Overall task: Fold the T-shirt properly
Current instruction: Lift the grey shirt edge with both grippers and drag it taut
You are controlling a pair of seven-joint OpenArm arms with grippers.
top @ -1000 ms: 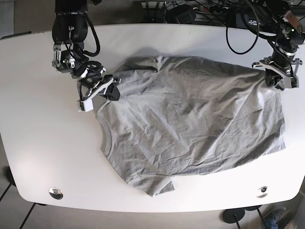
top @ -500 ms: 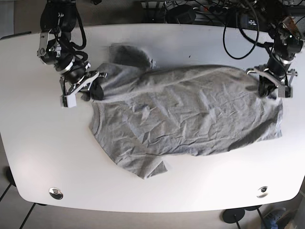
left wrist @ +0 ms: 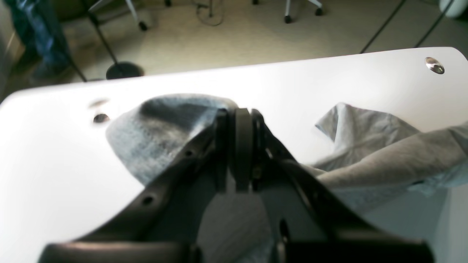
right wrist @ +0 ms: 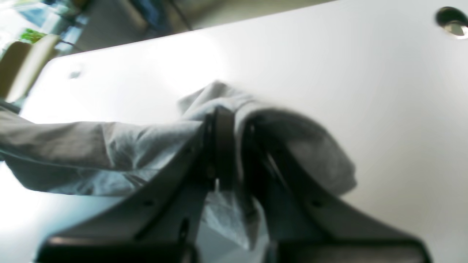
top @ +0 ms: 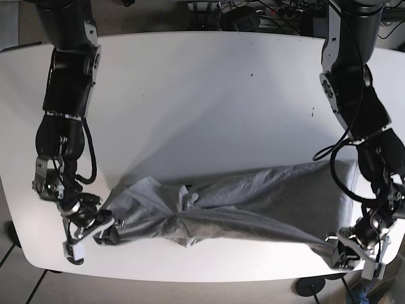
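Observation:
The grey T-shirt is held up as a long, wrinkled band above the front of the white table, stretched between both grippers. My left gripper is at the front right in the base view, shut on the shirt's right end. The left wrist view shows its fingers pressed together on a fold of the grey cloth. At the front left, my right gripper is shut on the shirt's left end. In the right wrist view, the fabric drapes over its closed fingers.
The white table stretches away behind the shirt. Both grippers are close to its front edge. A metal grommet sits near one table corner, another grommet near the other. Cables lie beyond the far edge.
Both arms have swept from the far side of the table to its front edge, carrying the shirt's far edge with them. The shirt went from spread flat to a narrow, folded-over band.

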